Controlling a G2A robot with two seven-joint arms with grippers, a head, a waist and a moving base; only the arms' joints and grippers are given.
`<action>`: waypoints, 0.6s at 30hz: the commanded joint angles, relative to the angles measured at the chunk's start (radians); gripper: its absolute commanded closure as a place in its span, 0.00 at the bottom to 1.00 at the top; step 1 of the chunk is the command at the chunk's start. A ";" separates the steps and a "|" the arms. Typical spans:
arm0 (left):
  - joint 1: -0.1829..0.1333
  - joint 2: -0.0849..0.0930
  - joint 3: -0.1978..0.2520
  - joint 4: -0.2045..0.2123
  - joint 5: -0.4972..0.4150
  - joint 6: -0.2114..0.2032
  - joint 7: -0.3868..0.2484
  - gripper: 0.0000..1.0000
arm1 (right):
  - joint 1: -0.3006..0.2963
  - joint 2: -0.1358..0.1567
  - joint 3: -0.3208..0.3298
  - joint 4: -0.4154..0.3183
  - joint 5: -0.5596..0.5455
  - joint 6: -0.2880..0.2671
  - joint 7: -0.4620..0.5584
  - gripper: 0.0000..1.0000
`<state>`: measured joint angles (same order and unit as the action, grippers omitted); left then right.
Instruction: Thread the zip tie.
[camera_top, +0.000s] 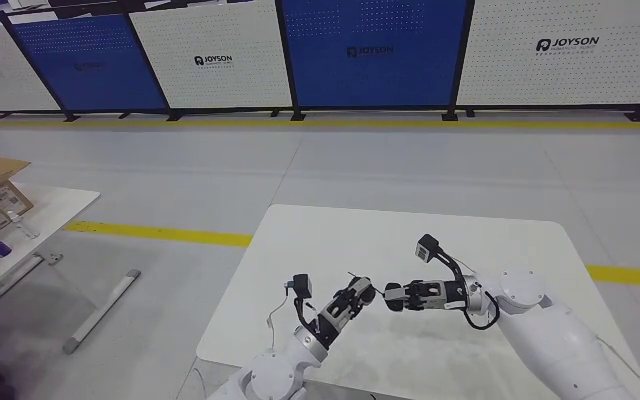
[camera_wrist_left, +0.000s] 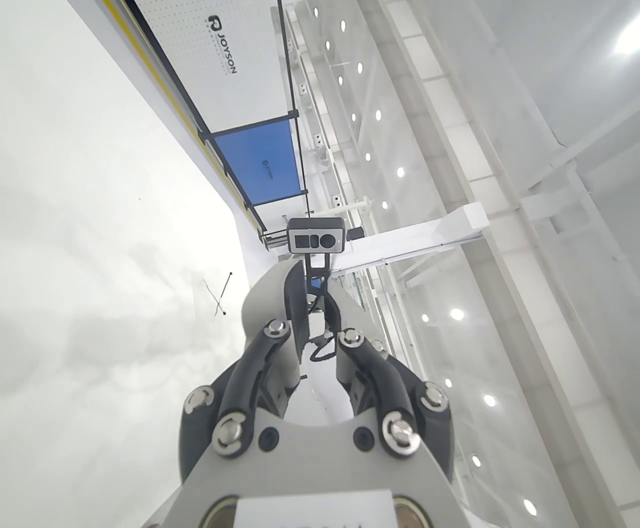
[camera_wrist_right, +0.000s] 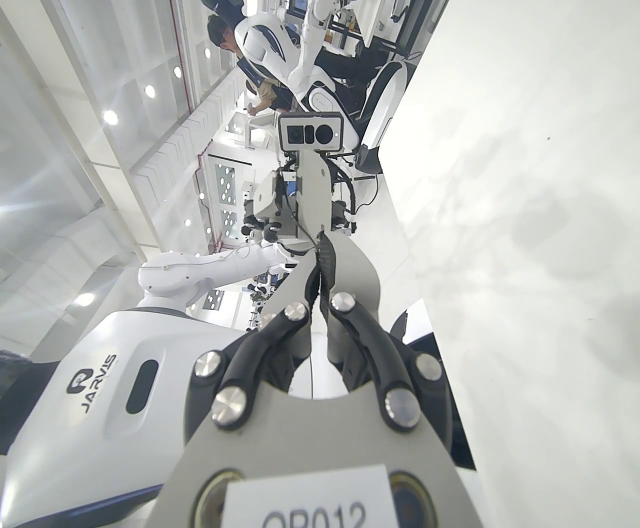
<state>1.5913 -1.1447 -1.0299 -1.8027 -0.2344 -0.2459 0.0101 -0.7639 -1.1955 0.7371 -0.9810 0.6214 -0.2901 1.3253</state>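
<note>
left end effector parted | right end effector closed, contents unclear | zip tie faint

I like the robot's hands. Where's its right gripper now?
In the top view the right gripper is over the near middle of the white table, just to the right of the left gripper, tip facing tip.

Obstacles: left gripper and right gripper met tip to tip, barring each other; crossed zip ties lay near
Room: far half of the table
</note>
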 joint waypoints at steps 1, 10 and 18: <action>0.006 0.001 -0.002 0.000 0.020 -0.005 -0.007 0.73 | 0.000 0.000 0.000 0.000 0.000 0.000 0.000 1.00; 0.004 -0.004 0.000 0.013 0.051 -0.009 0.005 0.81 | 0.000 0.000 0.000 0.000 0.000 0.000 0.000 1.00; -0.007 -0.012 0.010 0.029 0.066 -0.007 0.011 0.82 | 0.000 0.000 0.000 0.000 0.000 0.000 0.000 1.00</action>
<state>1.5846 -1.1558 -1.0201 -1.7754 -0.1718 -0.2520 0.0226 -0.7639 -1.1955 0.7371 -0.9810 0.6214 -0.2901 1.3253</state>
